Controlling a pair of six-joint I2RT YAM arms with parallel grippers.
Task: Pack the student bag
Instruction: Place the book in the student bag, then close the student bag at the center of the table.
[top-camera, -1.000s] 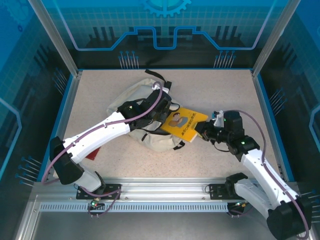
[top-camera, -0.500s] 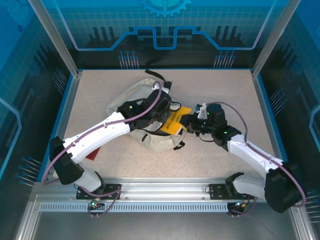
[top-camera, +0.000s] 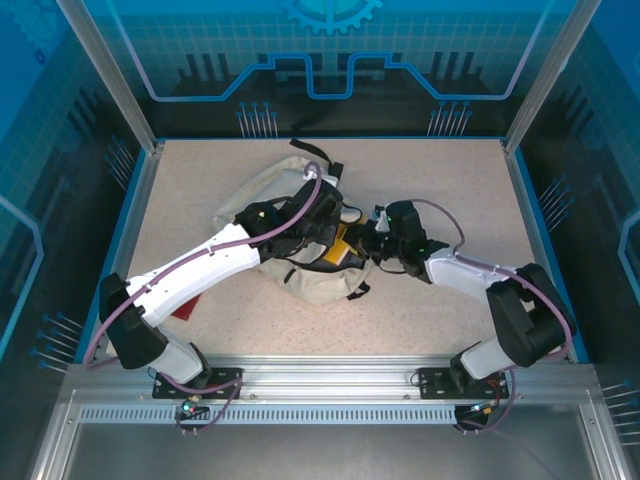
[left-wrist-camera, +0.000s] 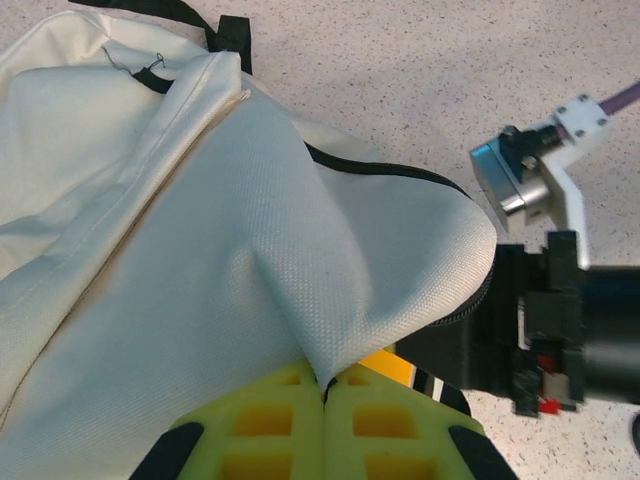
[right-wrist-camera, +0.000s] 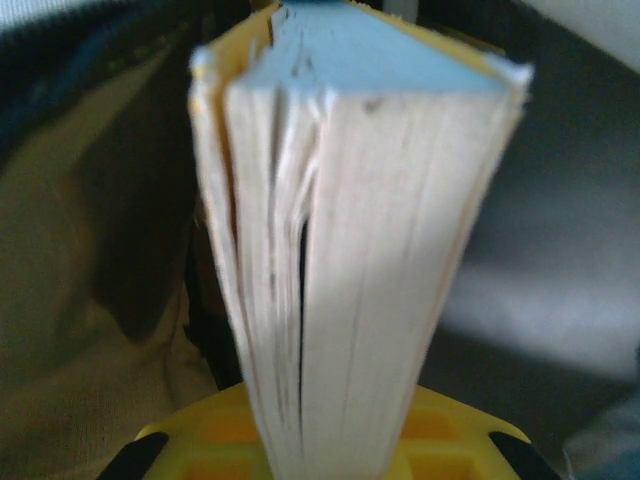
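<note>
Speckled beige tabletop (top-camera: 450, 185); blue translucent walls (top-camera: 200, 55).

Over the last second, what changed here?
The right gripper, shut on the yellow book, moved left, sliding the book into the student bag until little cover shows. The left gripper stayed pinched on the bag's fabric, holding it open; the bag did not shift.

The speckled beige table (top-camera: 440, 170) with its blue rim carries the cream student bag (top-camera: 258, 193), which lies slumped left of centre, its black straps trailing toward the far edge. A small flat red item (top-camera: 185, 308) lies near the near-left corner, partly hidden.
</note>
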